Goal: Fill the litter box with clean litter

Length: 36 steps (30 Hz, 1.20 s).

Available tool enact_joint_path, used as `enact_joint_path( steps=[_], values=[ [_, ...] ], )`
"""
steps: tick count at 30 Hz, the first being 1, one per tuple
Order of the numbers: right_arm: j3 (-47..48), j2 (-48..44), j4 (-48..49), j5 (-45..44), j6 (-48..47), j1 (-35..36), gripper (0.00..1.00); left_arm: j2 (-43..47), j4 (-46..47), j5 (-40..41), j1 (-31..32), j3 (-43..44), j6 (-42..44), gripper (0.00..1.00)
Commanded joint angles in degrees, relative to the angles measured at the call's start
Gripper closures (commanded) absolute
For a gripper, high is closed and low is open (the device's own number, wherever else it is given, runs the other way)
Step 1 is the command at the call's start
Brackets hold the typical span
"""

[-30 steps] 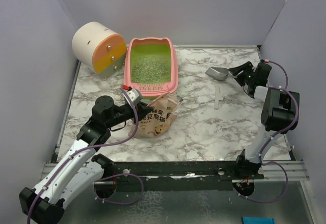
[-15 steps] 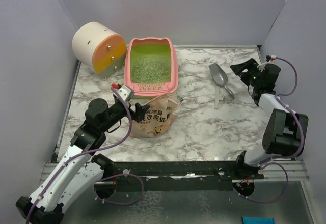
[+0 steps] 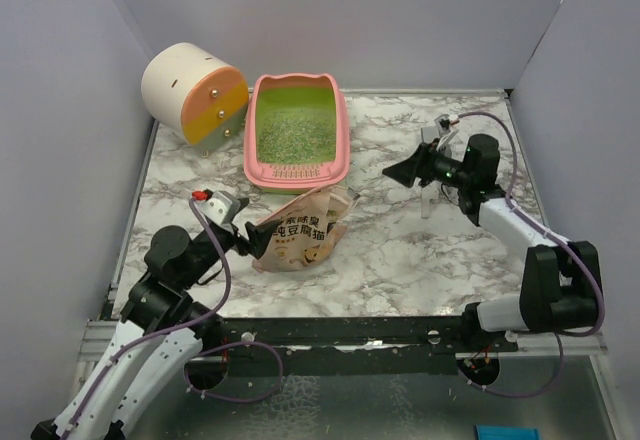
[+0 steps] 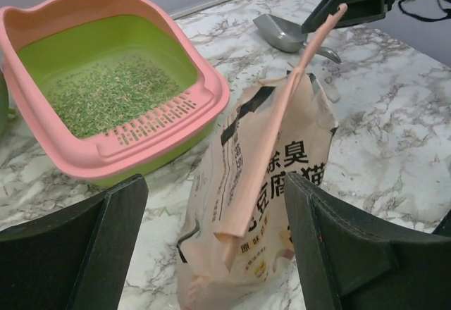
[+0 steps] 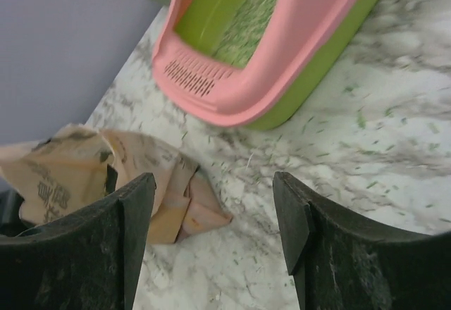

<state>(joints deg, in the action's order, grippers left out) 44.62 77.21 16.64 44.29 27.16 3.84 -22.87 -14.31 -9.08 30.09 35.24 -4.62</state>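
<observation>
Litter box (image 3: 297,172), pink plastic tray holding greenish-grey clean litter (image 3: 293,132), sits far-left on tabletop (image 3: 400,250), long axis near-to-far, just beyond slumped tan printed pouch (image 3: 300,228); left gripper (image 3: 243,237) nearest, right gripper (image 3: 397,173) well right, both open, empty.

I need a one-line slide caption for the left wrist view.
Open left pincer faces the tan pouch; behind it, the litter box holds clean litter.

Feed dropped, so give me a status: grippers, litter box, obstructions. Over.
Left gripper open, right gripper open, both empty. Litter box holds a bed of clean litter. Tan pouch stands before its slotted end; metal scoop near right gripper.
</observation>
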Motion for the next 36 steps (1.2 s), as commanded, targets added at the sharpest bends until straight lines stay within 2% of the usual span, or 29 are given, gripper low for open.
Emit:
enact_joint_path(
  steps=[1,5,13,25,27,28,30,32,36],
  values=[
    [-5.0,4.1,12.5,11.9,-0.5,1.6,0.33,5.5,-0.1,-3.1,0.0,-3.0,-4.2,0.21],
    [-7.3,5.8,21.1,15.4,4.2,1.6,0.34,7.0,0.3,-3.8,0.0,-3.7,-5.0,0.23],
    [-12.1,8.9,36.1,23.9,7.0,2.1,0.34,3.9,3.4,-6.6,0.0,-4.9,-4.6,0.24],
    [-11.0,29.2,76.4,26.2,25.3,4.8,0.35,-0.3,11.3,-8.4,0.0,-7.5,-4.2,0.26],
    [-10.2,32.4,82.5,26.4,28.9,5.3,0.36,-1.1,12.5,-8.1,0.0,-7.9,-3.8,0.36],
    [-9.6,33.7,84.3,26.5,30.4,5.7,0.36,-1.7,12.6,-7.7,0.0,-7.9,-3.6,0.51],
    [-8.1,35.6,85.2,26.9,31.6,6.7,0.37,-1.8,11.8,-5.3,0.0,-7.2,-3.1,1.0],
    [-6.9,36.1,83.6,27.2,30.3,8.1,0.38,-0.6,10.6,-2.6,0.0,-6.2,-2.7,1.0],
    [-5.0,34.1,73.4,26.4,22.1,11.3,0.38,3.4,7.7,2.1,0.0,-4.4,-1.6,1.0]
  ],
)
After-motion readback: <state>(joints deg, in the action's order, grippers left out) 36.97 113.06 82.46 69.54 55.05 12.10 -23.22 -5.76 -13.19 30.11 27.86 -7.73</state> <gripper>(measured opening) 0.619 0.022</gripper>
